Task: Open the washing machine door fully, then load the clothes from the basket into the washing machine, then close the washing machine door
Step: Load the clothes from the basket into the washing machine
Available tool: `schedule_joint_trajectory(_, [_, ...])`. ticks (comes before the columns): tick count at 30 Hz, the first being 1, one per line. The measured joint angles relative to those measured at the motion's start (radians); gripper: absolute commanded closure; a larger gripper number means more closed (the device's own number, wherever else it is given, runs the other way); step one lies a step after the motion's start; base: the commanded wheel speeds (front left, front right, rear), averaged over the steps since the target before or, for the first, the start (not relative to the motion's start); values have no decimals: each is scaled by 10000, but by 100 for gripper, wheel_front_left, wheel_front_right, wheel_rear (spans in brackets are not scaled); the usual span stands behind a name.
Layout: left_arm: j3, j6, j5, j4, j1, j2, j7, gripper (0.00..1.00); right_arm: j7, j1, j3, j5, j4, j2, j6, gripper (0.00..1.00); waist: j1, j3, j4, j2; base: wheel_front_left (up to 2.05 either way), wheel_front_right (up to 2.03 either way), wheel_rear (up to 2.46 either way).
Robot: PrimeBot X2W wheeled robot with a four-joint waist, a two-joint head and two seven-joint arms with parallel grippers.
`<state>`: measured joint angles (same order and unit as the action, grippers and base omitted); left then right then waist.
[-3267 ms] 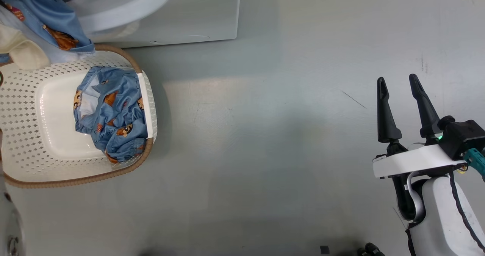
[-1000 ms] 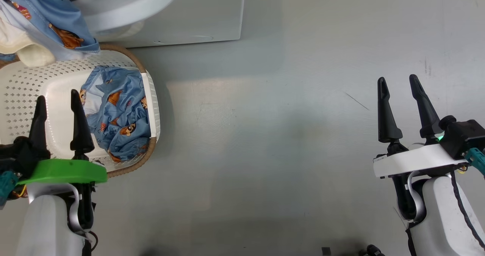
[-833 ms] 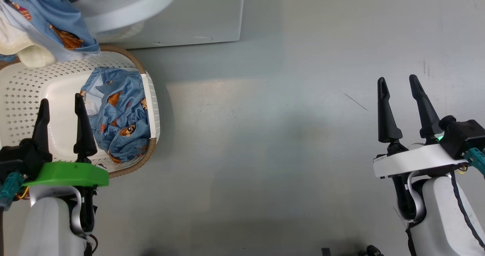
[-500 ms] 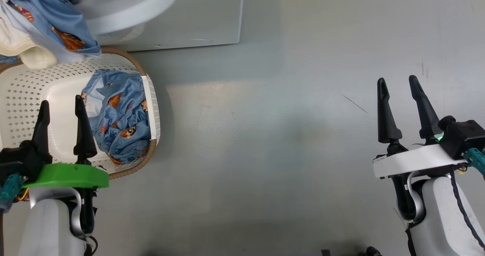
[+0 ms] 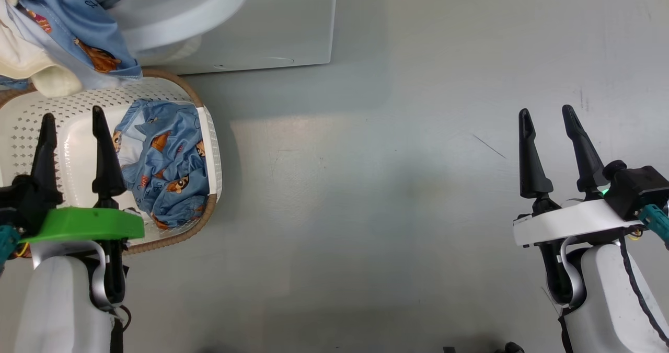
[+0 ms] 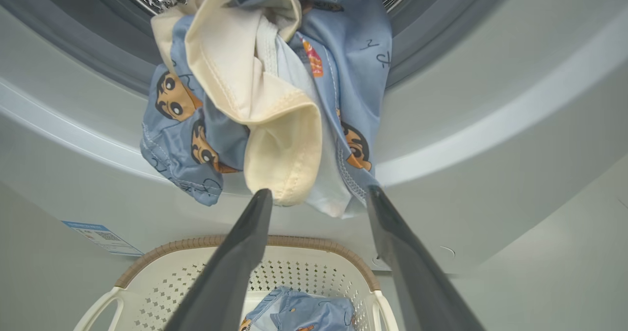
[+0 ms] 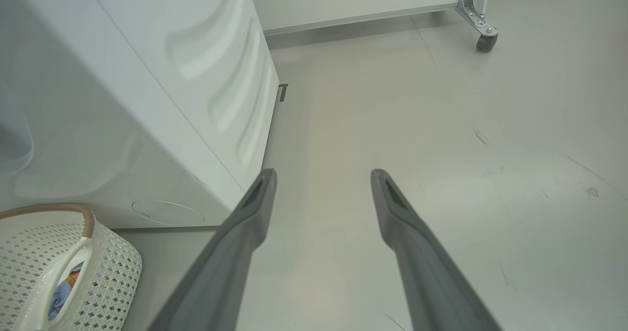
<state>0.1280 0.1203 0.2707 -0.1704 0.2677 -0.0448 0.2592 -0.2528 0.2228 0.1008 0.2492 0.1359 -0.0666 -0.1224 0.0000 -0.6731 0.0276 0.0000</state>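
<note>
The white washing machine point(image 5: 272, 23) stands at the top left, and its door is out of view. Blue printed and cream clothes point(image 6: 265, 90) hang from the drum opening over the grey gasket, down towards the basket point(image 5: 210, 149). One more blue printed garment point(image 5: 162, 164) lies at the basket's right end. My left gripper point(image 5: 70, 115) is open and holds nothing; it hovers over the basket's bare floor, left of that garment. In the left wrist view, the left gripper point(image 6: 319, 193) points at the hanging clothes. My right gripper point(image 5: 543, 110) is open and holds nothing, far right over the floor.
Grey floor stretches between the basket and my right arm. The machine's side panel point(image 7: 147, 76) runs back towards a white wall. A castor wheel point(image 7: 485, 39) on a metal leg stands at the far right. A blue label point(image 6: 103, 235) marks the machine's lower front.
My left arm has come into the head view since the oldest frame. In the last half second its gripper moved up and left over the basket. The right arm stays put.
</note>
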Motion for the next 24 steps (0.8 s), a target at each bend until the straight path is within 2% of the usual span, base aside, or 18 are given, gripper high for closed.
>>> schedule_joint_trajectory(9, [201, 23, 73, -464, 673, -100, 0, 0, 0, 0, 71, 31, 0, 0, 0, 0, 0, -70, 107, 0, 0, 0, 0])
schedule_joint_trajectory(24, [907, 10, 412, -1707, 1948, -754, -291, 0, 0, 153, 169, 59, -27, 21, -2, 0, 0, -430, 363, 0, 0, 0, 0])
